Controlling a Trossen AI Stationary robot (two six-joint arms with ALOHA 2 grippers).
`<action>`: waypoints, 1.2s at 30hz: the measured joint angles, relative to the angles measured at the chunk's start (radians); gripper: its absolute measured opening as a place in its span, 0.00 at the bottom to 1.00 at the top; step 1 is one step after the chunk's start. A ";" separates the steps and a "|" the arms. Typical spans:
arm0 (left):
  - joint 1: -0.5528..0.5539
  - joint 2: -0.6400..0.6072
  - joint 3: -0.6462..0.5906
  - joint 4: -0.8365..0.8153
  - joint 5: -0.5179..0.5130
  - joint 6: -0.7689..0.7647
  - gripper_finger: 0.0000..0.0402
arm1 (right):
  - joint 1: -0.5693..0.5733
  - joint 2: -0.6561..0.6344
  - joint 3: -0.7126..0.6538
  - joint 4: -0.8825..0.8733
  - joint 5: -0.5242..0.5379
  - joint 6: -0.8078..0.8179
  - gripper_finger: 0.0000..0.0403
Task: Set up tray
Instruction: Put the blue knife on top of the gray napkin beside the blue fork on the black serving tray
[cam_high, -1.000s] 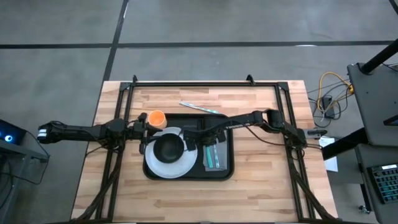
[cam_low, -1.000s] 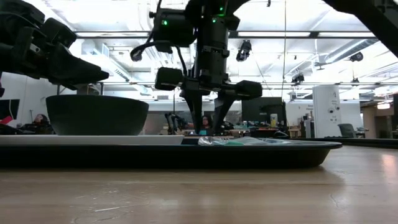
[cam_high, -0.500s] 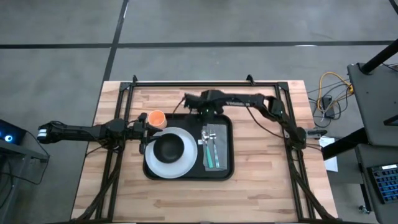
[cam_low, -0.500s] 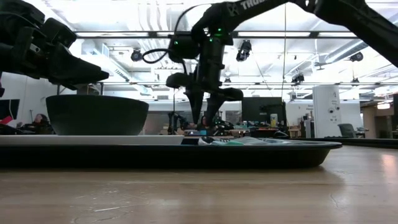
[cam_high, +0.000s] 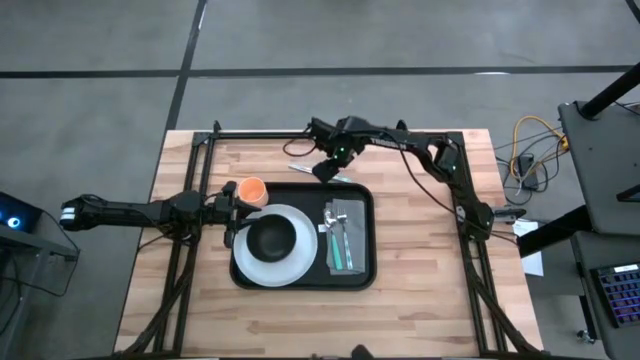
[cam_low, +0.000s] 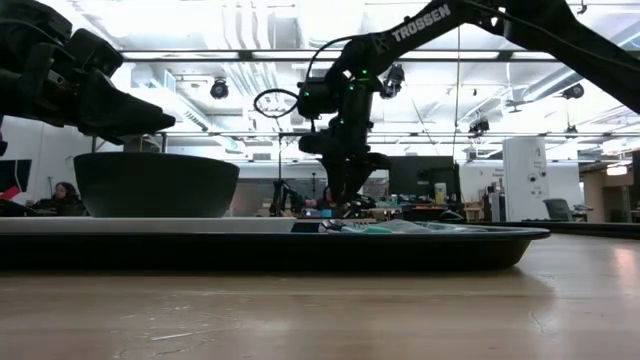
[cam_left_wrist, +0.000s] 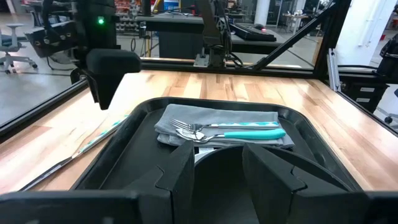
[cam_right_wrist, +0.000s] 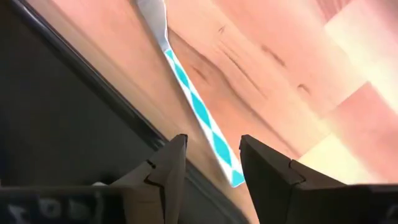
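One item outstanding: high view, tray (cam_high: 362, 275) mid-desk, knife (cam_high: 318, 174) on wood beyond its far rim, right tool (cam_high: 327, 168) above it; right wrist view, fingers (cam_right_wrist: 166, 171) parted astride the handle, nothing gripped, descent and closing presumably next; left tool (cam_left_wrist: 214, 163) open beside the bowl (cam_high: 270, 237).

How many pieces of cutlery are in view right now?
3. A fork with a teal handle lies on the grey napkin in the tray. A teal-patterned knife lies on the table just beyond the tray's far rim. Another piece lies beside the fork.
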 joint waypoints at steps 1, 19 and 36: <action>0.000 0.000 0.000 0.000 0.000 0.000 0.29 | -0.005 0.000 0.000 0.001 -0.002 -0.024 0.35; 0.000 0.000 0.001 0.000 0.000 0.000 0.29 | -0.011 0.084 0.003 0.042 -0.056 -0.155 0.35; 0.000 0.000 0.000 0.000 0.000 0.000 0.29 | -0.021 0.088 0.007 0.019 -0.141 -0.192 0.34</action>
